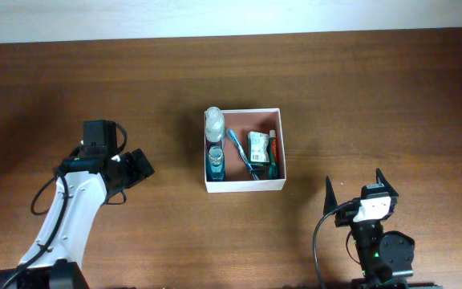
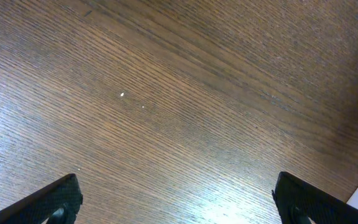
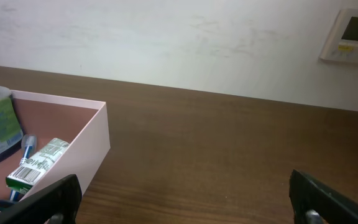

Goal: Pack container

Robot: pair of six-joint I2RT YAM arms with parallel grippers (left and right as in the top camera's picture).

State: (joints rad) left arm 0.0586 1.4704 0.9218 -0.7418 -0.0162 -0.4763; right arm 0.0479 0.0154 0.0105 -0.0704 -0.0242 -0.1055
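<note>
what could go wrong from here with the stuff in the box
The clear bottle sits at the far-left corner of the container, seemingly overlapping its rim, so it might tip out if the container is nudged. The right gripper, open and empty, stands off the container's near-right corner; a careless swing could shove the thin wall.

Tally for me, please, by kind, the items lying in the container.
Bottles: 2, the clear bottle and the blue bottle
Toothbrush: 1
Green-and-white packet: 1
Slim red item, kind unclear: 1
Total in the container: 5
</note>
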